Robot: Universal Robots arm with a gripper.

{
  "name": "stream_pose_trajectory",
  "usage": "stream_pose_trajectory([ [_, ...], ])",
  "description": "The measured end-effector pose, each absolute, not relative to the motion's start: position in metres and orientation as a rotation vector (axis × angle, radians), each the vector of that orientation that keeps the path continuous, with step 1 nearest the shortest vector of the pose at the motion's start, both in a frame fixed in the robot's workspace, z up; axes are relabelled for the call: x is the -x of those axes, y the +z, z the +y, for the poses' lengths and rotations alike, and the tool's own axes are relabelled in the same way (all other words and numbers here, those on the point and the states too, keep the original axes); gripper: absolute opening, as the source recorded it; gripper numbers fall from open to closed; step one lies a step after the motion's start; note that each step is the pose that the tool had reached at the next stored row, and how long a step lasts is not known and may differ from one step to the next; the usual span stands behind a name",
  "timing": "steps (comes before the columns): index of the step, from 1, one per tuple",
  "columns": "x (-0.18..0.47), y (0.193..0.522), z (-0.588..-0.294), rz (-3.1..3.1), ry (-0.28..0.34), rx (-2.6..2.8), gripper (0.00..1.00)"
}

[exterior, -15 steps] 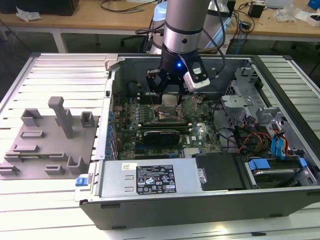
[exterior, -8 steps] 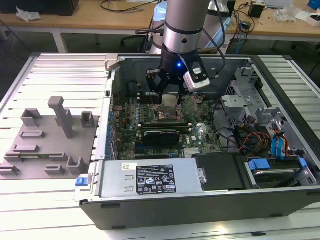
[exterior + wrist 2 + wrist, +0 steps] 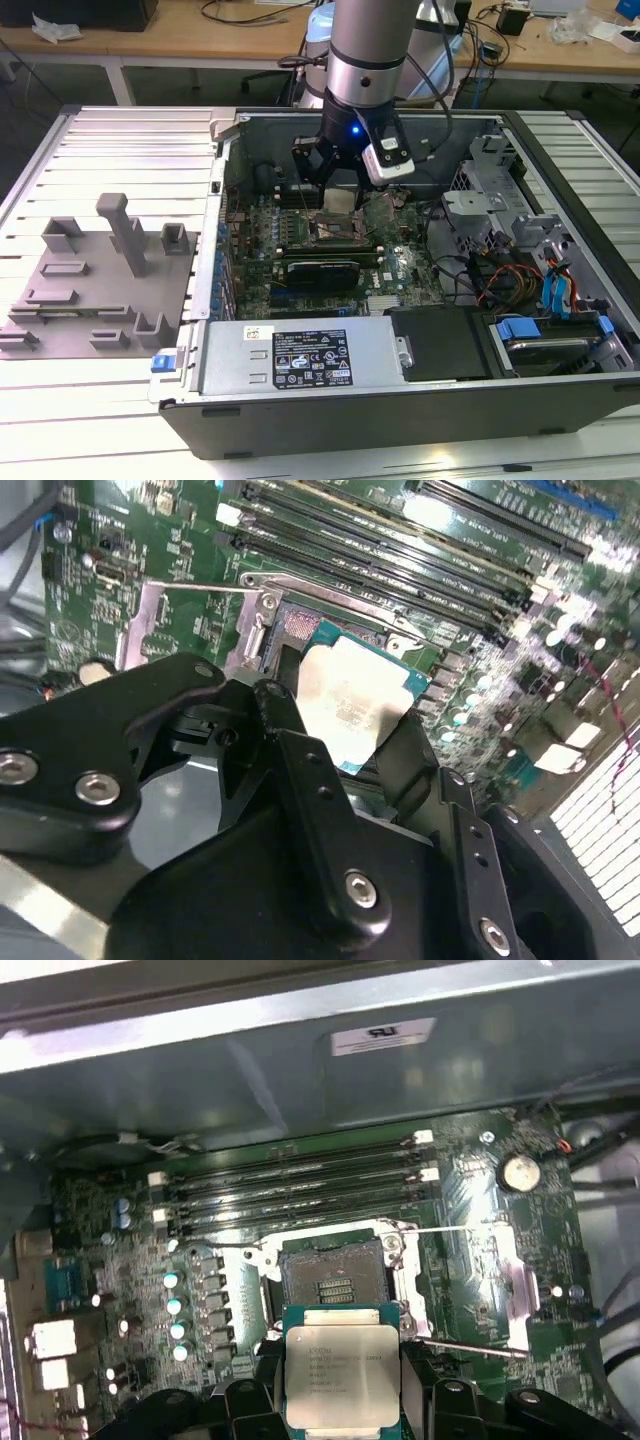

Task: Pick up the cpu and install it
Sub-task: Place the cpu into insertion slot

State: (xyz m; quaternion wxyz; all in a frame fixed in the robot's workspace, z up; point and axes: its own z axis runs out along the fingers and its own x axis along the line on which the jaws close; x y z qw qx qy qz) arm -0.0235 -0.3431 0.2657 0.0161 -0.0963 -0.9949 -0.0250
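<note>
Inside the open computer case (image 3: 190,385), lying on a pale slatted metal table (image 3: 130,140) with wooden desks (image 3: 200,40) behind, the gripper (image 3: 340,200) clamps the cpu (image 3: 342,1375) by its edges just above the bare socket (image 3: 330,1280) of the motherboard (image 3: 120,1260).

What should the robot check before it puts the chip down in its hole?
1. Pincer holding the cpu by two opposite edges: ok.
2. Socket bare, nothing lying in it: ok.
3. Metal cover plate swung aside: ok.
4. cpu lined up over the socket: cannot tell.
5. cpu level, not tilted: cannot tell.
</note>
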Motion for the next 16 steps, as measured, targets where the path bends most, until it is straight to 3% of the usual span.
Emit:
stream_pose_trajectory([
  [16,0.0235,0.2647,-0.3431,-3.001,-0.086,0.847,0.55],
])
